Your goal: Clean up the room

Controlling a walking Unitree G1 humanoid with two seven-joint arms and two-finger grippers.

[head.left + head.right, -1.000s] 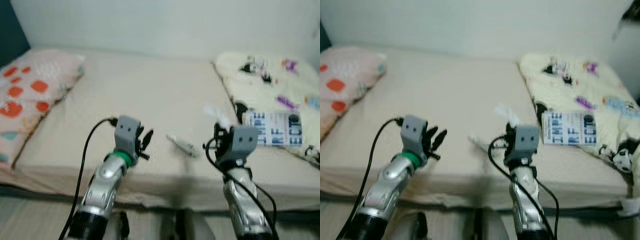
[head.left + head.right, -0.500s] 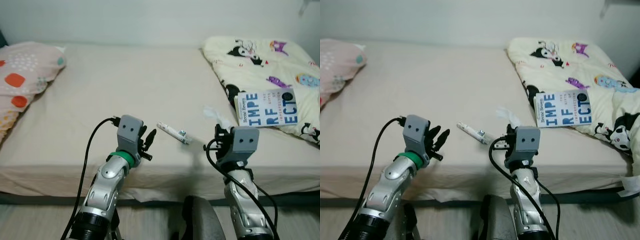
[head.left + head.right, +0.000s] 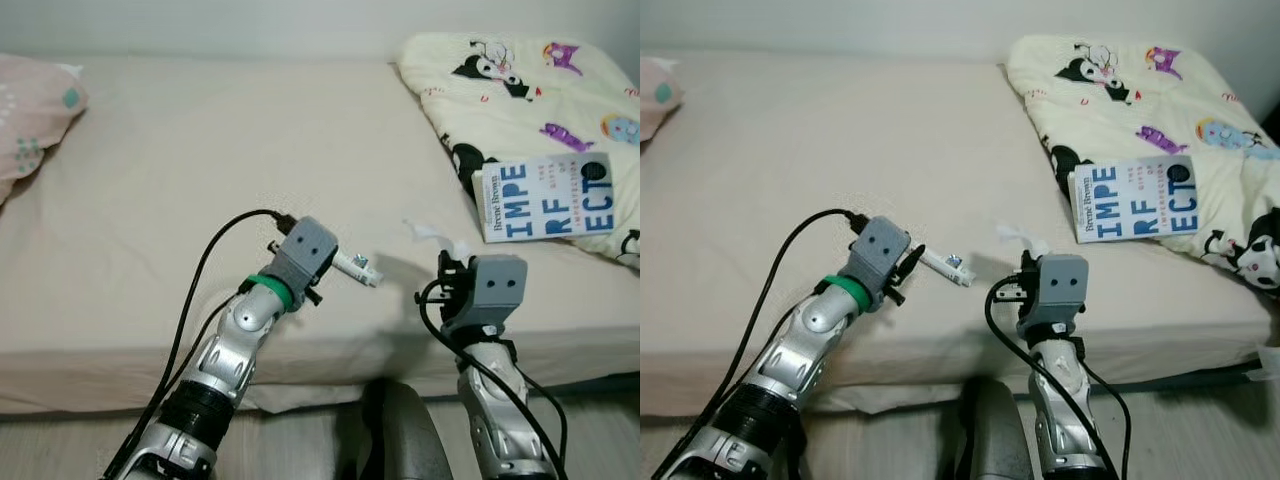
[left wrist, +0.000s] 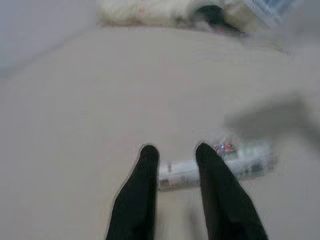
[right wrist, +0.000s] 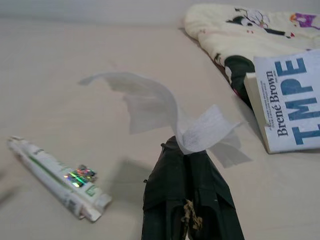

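A white toothpaste-like tube lies on the beige bed sheet near the front edge. My left gripper is open over it, its black fingers above the tube, which lies crosswise to them. To its right, my right gripper is shut on a crumpled white tissue, held just above the sheet. The tissue sticks up beyond the right wrist block.
A blue-lettered book rests on a cream cartoon-print blanket at the right. A pink pillow lies at the far left. A dark grey rounded shape sits below the bed's front edge between the arms.
My left gripper has reached forward and right until its fingers are over the tube. The right gripper has moved lower, holding the tissue. The camera has swung right and dipped.
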